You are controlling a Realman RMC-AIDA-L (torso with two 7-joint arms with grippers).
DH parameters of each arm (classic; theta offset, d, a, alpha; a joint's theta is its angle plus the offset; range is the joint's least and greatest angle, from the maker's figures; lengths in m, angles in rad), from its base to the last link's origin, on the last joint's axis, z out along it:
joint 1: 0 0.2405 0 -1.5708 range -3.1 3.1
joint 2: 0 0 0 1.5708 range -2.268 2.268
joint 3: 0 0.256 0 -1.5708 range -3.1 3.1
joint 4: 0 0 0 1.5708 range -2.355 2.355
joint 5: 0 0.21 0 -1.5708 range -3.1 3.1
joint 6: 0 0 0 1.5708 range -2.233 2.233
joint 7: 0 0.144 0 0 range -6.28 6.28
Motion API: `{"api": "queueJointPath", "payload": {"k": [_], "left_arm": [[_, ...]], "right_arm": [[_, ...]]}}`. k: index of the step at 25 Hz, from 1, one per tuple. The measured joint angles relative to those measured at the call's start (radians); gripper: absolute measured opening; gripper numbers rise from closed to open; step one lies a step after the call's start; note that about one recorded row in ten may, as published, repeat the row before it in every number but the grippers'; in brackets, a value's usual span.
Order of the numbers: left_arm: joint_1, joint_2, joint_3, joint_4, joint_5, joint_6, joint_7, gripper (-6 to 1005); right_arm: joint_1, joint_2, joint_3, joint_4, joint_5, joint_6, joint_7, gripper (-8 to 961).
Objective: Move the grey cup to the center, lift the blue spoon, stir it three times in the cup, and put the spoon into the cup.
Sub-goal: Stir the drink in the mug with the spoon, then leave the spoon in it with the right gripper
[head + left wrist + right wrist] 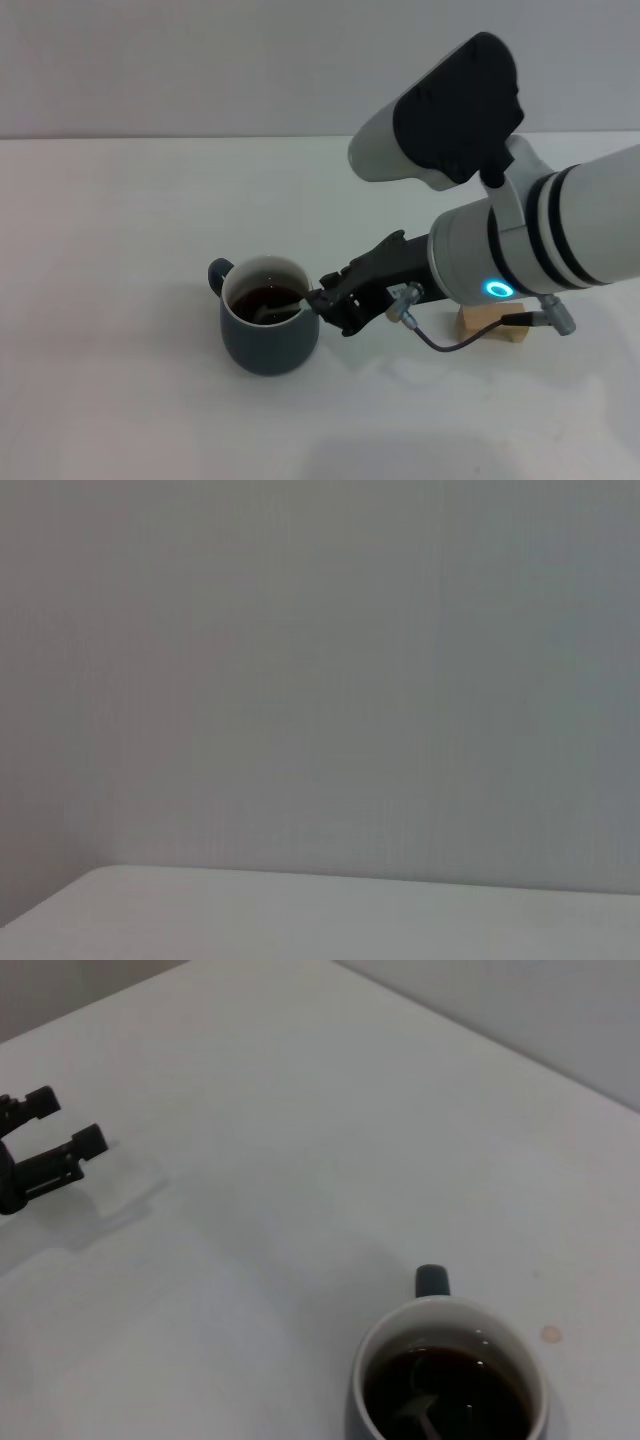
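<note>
The grey cup [268, 338] stands on the white table left of centre, handle [218, 274] pointing back-left, with dark liquid inside. It also shows in the right wrist view [450, 1375]. The blue spoon [287, 304] leans in the cup, its bowl in the liquid [418, 1408] and its pale handle rising over the right rim. My right gripper [318, 300] is at the cup's right rim, shut on the spoon's handle end. My left gripper [62, 1125] shows only in the right wrist view, far from the cup, low over the table, open and empty.
A tan wooden block [490, 325] lies on the table under my right forearm, right of the cup. The white table [120, 230] runs to a grey wall at the back. The left wrist view shows only wall and a table edge [300, 880].
</note>
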Motion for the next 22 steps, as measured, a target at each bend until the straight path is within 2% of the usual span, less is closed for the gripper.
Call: {"api": "queueJointPath", "payload": {"k": [15,22], "left_arm": [[0.001,-0.002,-0.006,-0.003,0.0,0.007,0.0,864],[0.001,-0.002,-0.006,-0.004,0.0,0.032,0.0,864]], "right_arm": [[0.036,-0.002,0.041,-0.086,0.005,-0.073,-0.075,162],[0.003,-0.004,0.076,-0.074,0.003,-0.049,-0.077,162]]}}
